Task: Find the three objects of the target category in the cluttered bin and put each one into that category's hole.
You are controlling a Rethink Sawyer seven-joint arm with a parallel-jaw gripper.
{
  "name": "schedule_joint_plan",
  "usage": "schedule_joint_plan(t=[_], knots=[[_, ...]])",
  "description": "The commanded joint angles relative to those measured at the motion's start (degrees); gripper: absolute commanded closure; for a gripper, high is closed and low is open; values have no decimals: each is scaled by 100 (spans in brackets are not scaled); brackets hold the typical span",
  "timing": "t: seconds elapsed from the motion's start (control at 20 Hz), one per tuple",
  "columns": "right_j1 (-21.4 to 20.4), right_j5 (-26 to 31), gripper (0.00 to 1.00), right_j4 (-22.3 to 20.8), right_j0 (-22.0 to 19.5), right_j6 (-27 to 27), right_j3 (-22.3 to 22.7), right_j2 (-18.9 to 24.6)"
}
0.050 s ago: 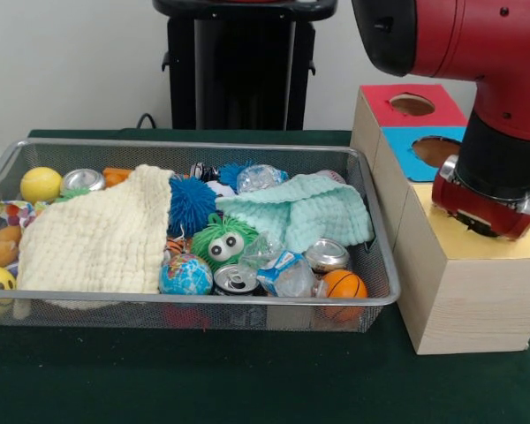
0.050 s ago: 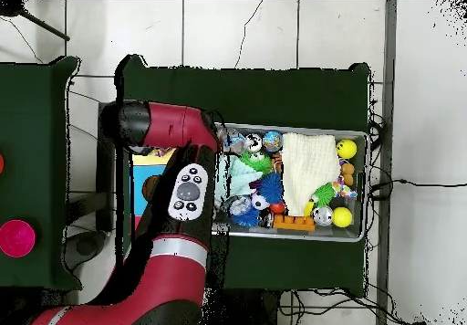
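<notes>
Green counter (image 1: 203, 380) carries a mesh bin (image 1: 194, 305) of cloths, balls and cans beside the tool (image 1: 486, 208), which hovers over the wooden box's (image 1: 468, 291) holes; grip state cannot be told.

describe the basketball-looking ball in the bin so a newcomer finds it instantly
Start at the wire mesh bin, at the front corner nearest the wooden box. The small orange ball lies there, beside a crushed can. Its black basketball seams set it apart.
</notes>
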Motion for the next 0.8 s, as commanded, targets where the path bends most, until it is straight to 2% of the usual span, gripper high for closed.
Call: schedule_joint_plan(t=[0.05, 0.4, 0.6, 0.8], knots=[[-662, 985, 100, -89, -94, 881, 283, -54], [-965, 1656, 100, -240, -125, 730, 20, -194], [-1086, 1829, 100, -235, -153, 730, -52, -222], [-1117, 1718, 100, -244, -211, 640, -39, -211]])
